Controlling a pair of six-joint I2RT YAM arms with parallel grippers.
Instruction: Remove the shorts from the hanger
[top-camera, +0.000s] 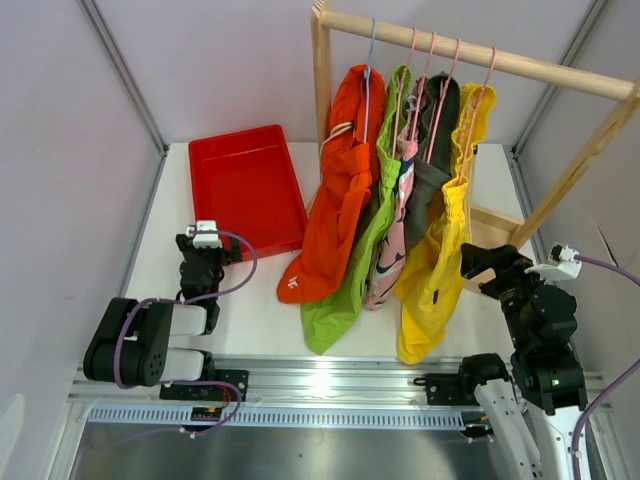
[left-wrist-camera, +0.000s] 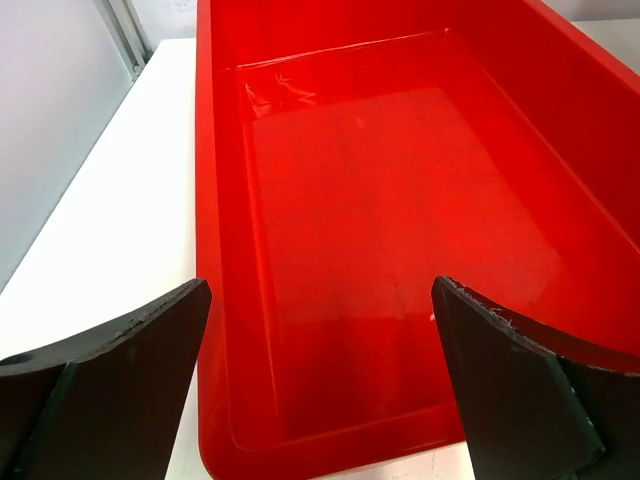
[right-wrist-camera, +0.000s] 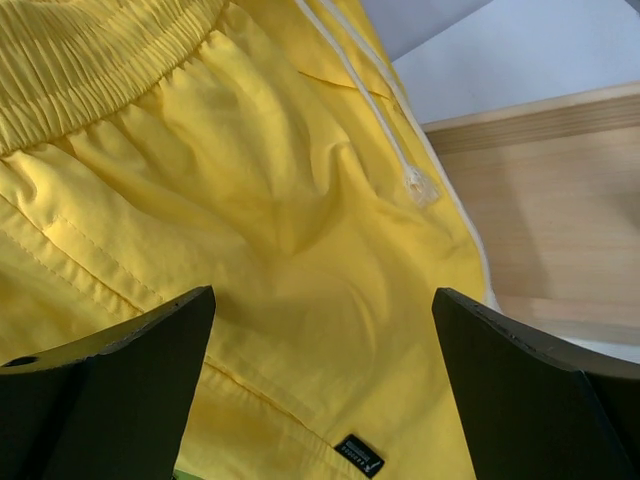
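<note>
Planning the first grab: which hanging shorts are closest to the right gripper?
The yellow shorts, rightmost on the wooden rail; the open right gripper points straight at their fabric. The others hang further left.

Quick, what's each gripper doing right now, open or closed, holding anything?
Left gripper: open, empty, facing the red tray.
Right gripper: open, empty, facing the yellow shorts.

The left arm (top-camera: 140, 345) and right arm (top-camera: 540, 330) are black with white links and purple cables (top-camera: 610, 266); the left gripper (left-wrist-camera: 320, 288) has broad matte-black fingers (left-wrist-camera: 110, 370).
</note>
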